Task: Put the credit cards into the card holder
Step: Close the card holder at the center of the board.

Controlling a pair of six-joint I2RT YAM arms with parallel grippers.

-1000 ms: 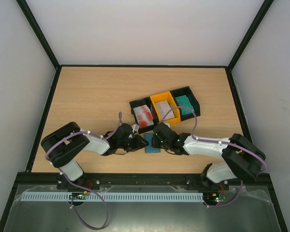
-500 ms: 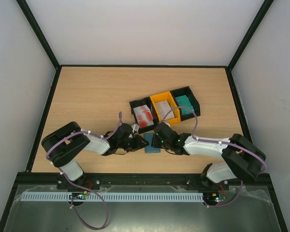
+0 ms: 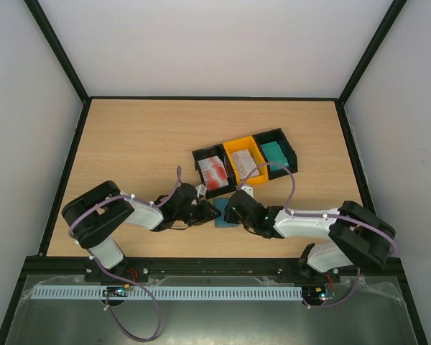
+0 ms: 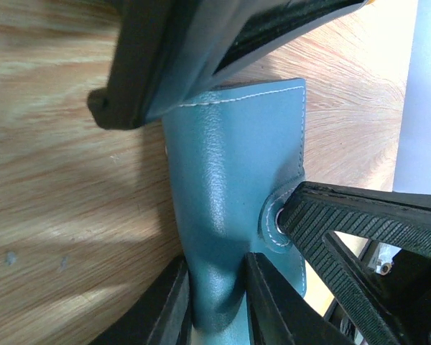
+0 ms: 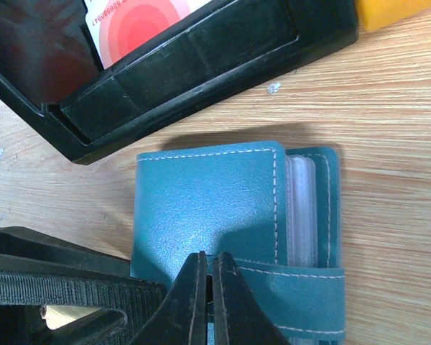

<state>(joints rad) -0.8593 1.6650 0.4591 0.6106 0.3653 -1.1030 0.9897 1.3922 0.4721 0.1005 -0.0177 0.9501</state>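
The blue-teal card holder lies on the table between both grippers. My left gripper is shut on one end of the holder, its fingers pinching the leather. My right gripper is shut on the end of the clasp tab, which wraps over the holder. Clear sleeves show at its open edge. Credit cards sit in the bins: red-and-white ones, whitish ones and green-teal ones. A red-and-white card shows in the right wrist view.
Three joined bins stand just beyond the holder: a black bin, a yellow bin and a second black bin. The first black bin's wall is close above the holder. Pale walls ring the table.
My right gripper has closed on the clasp tab, and its arm has dropped slightly toward the near edge. The left gripper keeps its hold on the card holder.
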